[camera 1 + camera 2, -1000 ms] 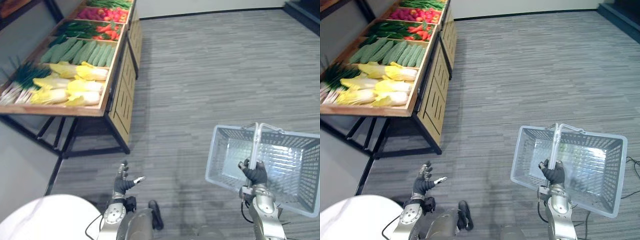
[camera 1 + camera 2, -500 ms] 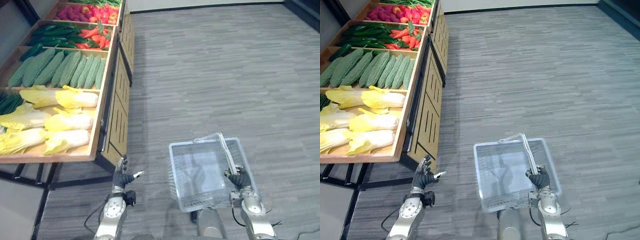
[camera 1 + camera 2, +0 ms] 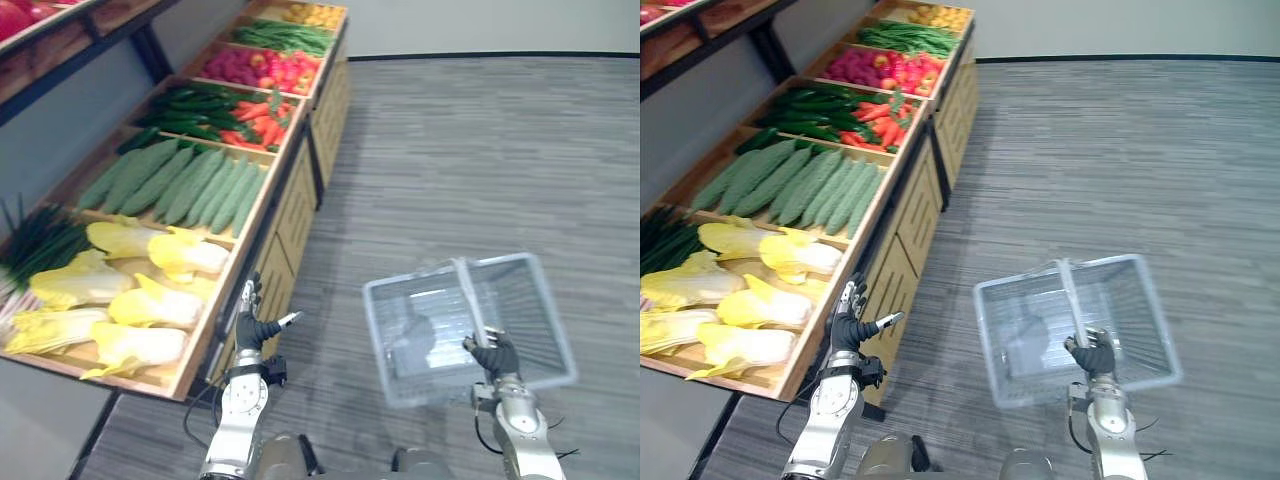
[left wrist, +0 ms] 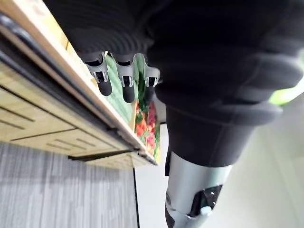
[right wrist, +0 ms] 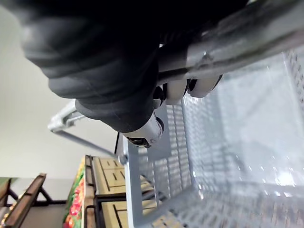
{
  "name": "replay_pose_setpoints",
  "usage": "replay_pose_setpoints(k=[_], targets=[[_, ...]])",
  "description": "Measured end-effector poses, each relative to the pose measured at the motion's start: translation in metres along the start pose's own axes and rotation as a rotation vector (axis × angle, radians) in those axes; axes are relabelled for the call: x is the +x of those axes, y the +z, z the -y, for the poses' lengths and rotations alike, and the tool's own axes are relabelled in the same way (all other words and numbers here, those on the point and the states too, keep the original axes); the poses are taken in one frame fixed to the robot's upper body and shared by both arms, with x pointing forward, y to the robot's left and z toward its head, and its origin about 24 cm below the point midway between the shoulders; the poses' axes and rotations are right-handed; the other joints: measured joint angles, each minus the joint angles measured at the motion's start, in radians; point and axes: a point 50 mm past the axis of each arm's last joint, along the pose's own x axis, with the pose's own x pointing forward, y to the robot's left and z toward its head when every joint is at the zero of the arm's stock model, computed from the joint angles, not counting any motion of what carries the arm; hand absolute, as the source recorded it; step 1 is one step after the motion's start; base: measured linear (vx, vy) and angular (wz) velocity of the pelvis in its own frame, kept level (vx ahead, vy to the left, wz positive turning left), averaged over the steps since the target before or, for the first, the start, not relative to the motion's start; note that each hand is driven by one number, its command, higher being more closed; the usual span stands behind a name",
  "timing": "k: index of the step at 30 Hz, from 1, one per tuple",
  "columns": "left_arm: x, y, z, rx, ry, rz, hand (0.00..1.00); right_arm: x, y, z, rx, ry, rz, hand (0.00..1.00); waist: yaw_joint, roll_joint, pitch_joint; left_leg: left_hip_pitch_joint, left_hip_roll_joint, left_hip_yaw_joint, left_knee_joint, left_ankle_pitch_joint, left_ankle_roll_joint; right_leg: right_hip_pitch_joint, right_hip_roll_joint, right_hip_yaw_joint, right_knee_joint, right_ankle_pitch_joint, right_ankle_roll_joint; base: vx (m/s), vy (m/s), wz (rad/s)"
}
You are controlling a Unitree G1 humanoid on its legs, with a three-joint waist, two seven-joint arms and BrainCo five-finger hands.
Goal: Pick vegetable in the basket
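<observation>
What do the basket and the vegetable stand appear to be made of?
Basket: probably pale grey plastic, slightly glossy, judging by its moulded perforated walls. Vegetable stand: light matt wood or wood veneer, judging by its slatted front panels and plank rim.

Left robot hand [image 3: 252,326]: lower left of centre in left eye view, raised upright on silver-grey forearm, fingers straight, slightly spread, pointing up-frame, thumb stuck out toward right, holding nothing. Right robot hand [image 3: 497,356]: lower right, dark back toward camera, fingers curled tight round basket handle [image 3: 468,292], forearm rising from bottom edge.
</observation>
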Motion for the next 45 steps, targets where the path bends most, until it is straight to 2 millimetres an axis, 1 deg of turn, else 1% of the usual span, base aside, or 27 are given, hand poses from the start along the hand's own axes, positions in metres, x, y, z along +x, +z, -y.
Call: replay_pose_setpoints(k=[1, 2, 4, 5, 6, 7, 10, 11, 12, 13, 14, 15, 16, 18, 19, 20, 22, 23, 24, 25, 26, 29, 31, 35, 38, 43, 45], targets=[[-0.001, 0.001, -0.001, 0.002, 0.003, 0.003, 0.0, 0.001, -0.005, 0.001, 0.001, -0.009, -0.022, 1.0, -0.002, -0.003, 0.002, 0.01, -0.012, -0.003, 0.0, -0.012, 0.006, -0.002, -0.014, 0.001, 0.039, -0.007, 0.01, 0.36, 0.131, 0.57], [-0.002, 0.002, 0.0, 0.01, 0.002, 0.008, 0.0, -0.001, -0.021, 0.007, -0.007, -0.029, -0.097, 1.0, -0.006, -0.006, 0.005, 0.055, -0.046, -0.037, -0.005, -0.043, 0.006, -0.017, -0.057, 0.007, 0.195, -0.008, 0.013, 0.38, 0.145, 0.66], [-0.001, 0.008, -0.001, 0.031, 0.007, 0.04, 0.0, -0.007, -0.036, 0.011, -0.02, -0.039, -0.165, 1.0, -0.012, -0.009, 0.003, 0.107, -0.078, -0.09, -0.011, -0.068, 0.012, -0.083, -0.113, 0.047, 0.439, 0.022, 0.025, 0.38, 0.102, 0.87], [0.0, 0.013, -0.002, 0.049, 0.014, 0.069, 0.0, -0.012, -0.047, 0.011, -0.031, -0.031, -0.208, 1.0, -0.026, -0.01, 0.001, 0.128, -0.085, -0.137, -0.012, -0.082, 0.019, -0.138, -0.108, 0.103, 0.574, -0.003, 0.015, 0.36, -0.019, 1.21], [0.001, 0.016, -0.003, 0.077, 0.023, 0.091, 0.0, -0.015, -0.053, 0.009, -0.031, -0.029, -0.233, 1.0, -0.035, -0.008, -0.001, 0.143, -0.085, -0.174, -0.022, -0.083, 0.021, -0.194, -0.08, 0.151, 0.614, -0.032, -0.009, 0.35, -0.044, 1.16], [0.001, 0.017, -0.004, 0.097, 0.03, 0.101, 0.0, -0.016, -0.054, 0.009, -0.028, -0.031, -0.235, 1.0, -0.034, -0.008, -0.001, 0.152, -0.085, -0.192, -0.029, -0.083, 0.021, -0.22, -0.068, 0.166, 0.612, -0.044, -0.019, 0.33, -0.065, 0.96], [0.001, 0.019, -0.005, 0.152, 0.041, 0.124, 0.0, -0.024, -0.062, 0.01, -0.011, -0.042, -0.264, 1.0, -0.031, -0.008, 0.0, 0.191, -0.076, -0.303, -0.043, -0.086, 0.016, -0.319, 0.026, 0.288, 0.51, -0.088, -0.058, 0.33, -0.16, 0.99], [0.001, 0.025, -0.002, 0.144, 0.041, 0.151, 0.0, -0.03, -0.064, 0.011, -0.005, -0.049, -0.269, 1.0, -0.031, -0.009, 0.0, 0.194, -0.066, -0.356, -0.025, -0.096, -0.002, -0.347, 0.073, 0.366, 0.451, -0.087, -0.058, 0.27, -0.235, 1.02], [0.001, 0.029, -0.001, 0.144, 0.04, 0.169, 0.0, -0.034, -0.066, 0.011, 0.002, -0.055, -0.267, 1.0, -0.031, -0.011, 0.0, 0.194, -0.059, -0.383, -0.009, -0.105, -0.019, -0.358, 0.094, 0.411, 0.423, -0.087, -0.058, 0.3, -0.317, 1.34], [0.001, 0.035, -0.001, 0.15, 0.042, 0.2, 0.0, -0.041, -0.067, 0.011, 0.014, -0.059, -0.261, 1.0, -0.03, -0.022, 0.002, 0.187, -0.048, -0.419, 0.03, -0.127, -0.052, -0.376, 0.124, 0.486, 0.37, -0.082, -0.053, 0.2, -0.321, 1.43], [0.001, 0.037, -0.001, 0.158, 0.048, 0.216, 0.0, -0.046, -0.068, 0.007, 0.036, -0.056, -0.253, 1.0, -0.021, -0.049, -0.003, 0.153, -0.049, -0.453, 0.089, -0.153, -0.094, -0.369, 0.125, 0.549, 0.282, -0.05, -0.048, 0.17, -0.346, 1.52], [0.002, 0.039, -0.002, 0.164, 0.045, 0.227, 0.0, -0.05, -0.07, 0.006, 0.045, -0.059, -0.257, 1.0, -0.021, -0.066, -0.001, 0.137, -0.05, -0.461, 0.128, -0.171, -0.114, -0.362, 0.117, 0.552, 0.267, 0.0, -0.027, 0.15, -0.361, 1.71], [0.001, 0.036, 0.003, 0.153, 0.038, 0.208, 0.0, -0.055, -0.075, 0.012, 0.033, -0.068, -0.276, 1.0, -0.024, -0.054, -0.002, 0.119, -0.013, -0.474, 0.158, -0.205, -0.133, -0.353, 0.125, 0.465, 0.305, -0.025, -0.037, 0.16, -0.334, 1.72], [-0.001, 0.036, 0.007, 0.134, 0.036, 0.201, 0.0, -0.055, -0.072, 0.014, 0.048, -0.076, -0.264, 1.0, -0.004, -0.044, -0.008, 0.096, 0.025, -0.484, 0.158, -0.194, -0.152, -0.346, 0.118, 0.378, 0.327, -0.047, -0.059, 0.15, -0.329, 1.46], [-0.001, 0.037, 0.007, 0.129, 0.041, 0.2, 0.0, -0.053, -0.07, 0.01, 0.061, -0.064, -0.255, 1.0, 0.003, -0.04, -0.009, 0.086, 0.043, -0.483, 0.138, -0.175, -0.176, -0.338, 0.113, 0.323, 0.325, -0.054, -0.07, 0.09, -0.33, 1.31], [-0.001, 0.037, 0.007, 0.128, 0.038, 0.198, 0.0, -0.053, -0.069, 0.01, 0.063, -0.064, -0.248, 1.0, 0.005, -0.041, -0.008, 0.08, 0.058, -0.468, 0.11, -0.148, -0.185, -0.321, 0.105, 0.277, 0.319, -0.054, -0.072, 0.07, -0.294, 1.33], [-0.001, 0.036, 0.008, 0.121, 0.041, 0.193, 0.0, -0.053, -0.069, 0.01, 0.069, -0.066, -0.244, 1.0, 0.007, -0.044, -0.008, 0.08, 0.078, -0.412, 0.081, -0.113, -0.174, -0.293, 0.088, 0.226, 0.298, -0.048, -0.081, 0.03, -0.198, 1.17], [-0.001, 0.037, 0.008, 0.117, 0.041, 0.195, 0.0, -0.054, -0.07, 0.012, 0.097, -0.083, -0.247, 1.0, 0.007, -0.044, -0.008, 0.086, 0.123, -0.292, 0.072, -0.109, -0.155, -0.267, 0.079, 0.182, 0.273, -0.042, -0.092, 0.03, -0.154, 1.02], [-0.001, 0.037, 0.008, 0.117, 0.039, 0.195, 0.0, -0.055, -0.071, 0.012, 0.107, -0.089, -0.256, 1.0, 0.007, -0.044, -0.008, 0.09, 0.151, -0.228, 0.072, -0.109, -0.155, -0.259, 0.077, 0.167, 0.266, -0.04, -0.096, 0.01, -0.096, 0.85], [-0.001, 0.037, 0.008, 0.113, 0.03, 0.19, 0.0, -0.058, -0.075, 0.014, 0.116, -0.099, -0.272, 1.0, 0.009, -0.046, -0.007, 0.105, 0.203, -0.118, 0.072, -0.093, -0.141, -0.247, 0.072, 0.149, 0.255, -0.039, -0.098, -0.03, -0.034, 0.53], [-0.001, 0.037, 0.008, 0.115, 0.025, 0.19, 0.0, -0.061, -0.078, 0.017, 0.118, -0.113, -0.286, 1.0, 0.008, -0.05, -0.007, 0.115, 0.228, -0.034, 0.072, -0.066, -0.148, -0.24, 0.058, 0.135, 0.251, -0.039, -0.097, -0.05, 0.022, 0.45], [0.0, 0.036, 0.005, 0.127, 0.017, 0.186, 0.0, -0.064, -0.083, 0.014, 0.147, -0.123, -0.309, 1.0, 0.0, -0.052, -0.014, 0.12, 0.2, -0.014, 0.029, -0.052, -0.165, -0.228, 0.058, 0.15, 0.208, -0.03, -0.085, -0.07, 0.069, 0.17], [0.001, 0.031, 0.003, 0.151, 0.01, 0.174, 0.0, -0.069, -0.092, 0.012, 0.149, -0.125, -0.352, 1.0, -0.004, -0.068, -0.03, 0.124, 0.172, -0.017, -0.023, -0.027, -0.171, -0.226, 0.06, 0.175, 0.162, -0.012, -0.088, -0.06, 0.086, 0.12], [0.003, 0.007, -0.004, 0.247, -0.019, 0.082, 0.0, -0.073, -0.103, 0.013, 0.146, -0.131, -0.405, 1.0, -0.009, -0.082, -0.046, 0.142, 0.125, -0.018, -0.14, 0.051, -0.179, -0.219, 0.074, 0.239, 0.076, 0.051, -0.072, 0.01, 0.052, 0.02], [0.01, -0.002, -0.004, 0.321, -0.036, 0.055, 0.0, -0.075, -0.106, 0.015, 0.149, -0.145, -0.421, 1.0, -0.017, -0.088, -0.049, 0.17, 0.097, -0.015, -0.199, 0.088, -0.182, -0.207, 0.077, 0.274, 0.051, 0.058, -0.066, 0.03, 0.019, 0.11], [0.024, -0.014, -0.011, 0.451, -0.047, 0.021, 0.0, -0.07, -0.102, 0.013, 0.129, -0.123, -0.401, 1.0, -0.038, -0.086, -0.05, 0.198, 0.096, 0.008, -0.279, 0.131, -0.194, -0.216, 0.099, 0.302, 0.017, 0.083, -0.07, 0.0, -0.032, -0.16], [0.029, -0.02, -0.013, 0.468, -0.04, -0.01, 0.0, -0.069, -0.101, 0.013, 0.123, -0.112, -0.397, 1.0, -0.06, -0.086, -0.049, 0.202, 0.097, 0.02, -0.302, 0.142, -0.198, -0.224, 0.108, 0.311, 0.008, 0.089, -0.072, -0.01, -0.034, -0.26]])
